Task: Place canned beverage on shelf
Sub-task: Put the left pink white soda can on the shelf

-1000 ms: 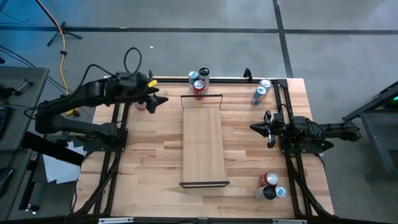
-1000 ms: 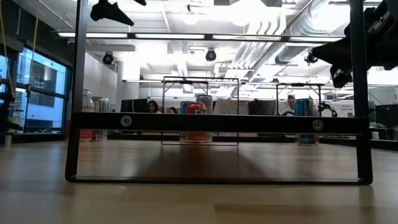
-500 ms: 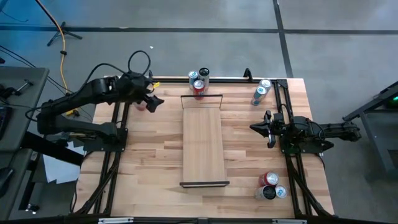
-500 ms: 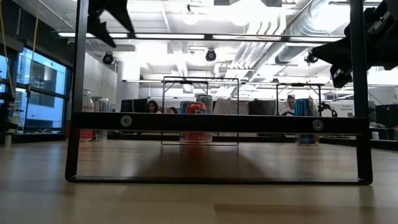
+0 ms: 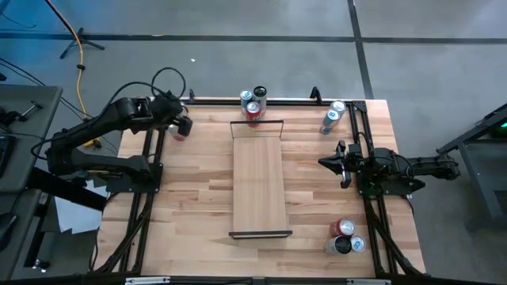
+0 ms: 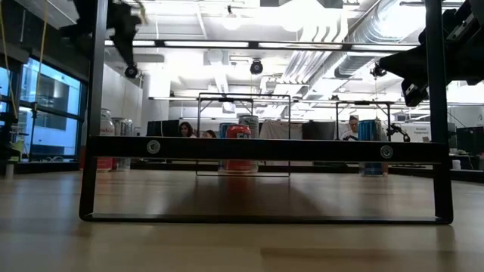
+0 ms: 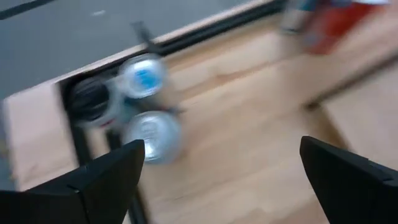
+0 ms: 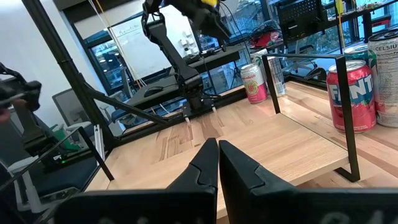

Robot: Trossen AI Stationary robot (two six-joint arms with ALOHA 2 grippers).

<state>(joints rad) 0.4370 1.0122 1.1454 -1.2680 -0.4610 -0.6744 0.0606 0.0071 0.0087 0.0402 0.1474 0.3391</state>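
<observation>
the shelf, a long pale wooden plank with black end rails, lies at frame centre, nothing on it.

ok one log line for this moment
left tool: open, above cans at far-left corner | right tool: shut, waiting at right edge | shelf: bare

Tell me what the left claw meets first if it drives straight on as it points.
Likely the bare tabletop; the left claw points just beside a silver-topped can, but depth is unclear.
</observation>
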